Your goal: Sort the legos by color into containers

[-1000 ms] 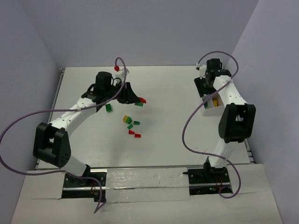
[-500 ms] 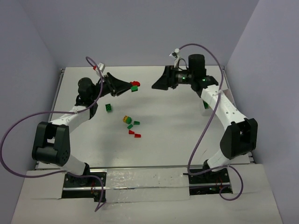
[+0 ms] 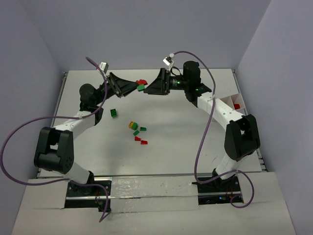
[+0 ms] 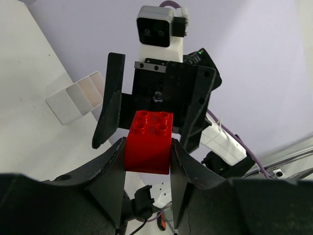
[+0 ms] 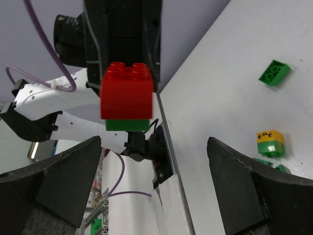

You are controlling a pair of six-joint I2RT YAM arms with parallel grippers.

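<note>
The left pincer (image 4: 148,152) is clenched on a red brick (image 4: 149,142), which is stacked on a green brick (image 5: 127,125) and held up above the surface (image 3: 186,137). Directly opposite and close by, the right pincer (image 5: 151,142) is spread wide and released. Other legos (image 3: 137,133) are scattered mid-surface. The white tray (image 3: 226,103) is seen at the right edge, well apart.
</note>
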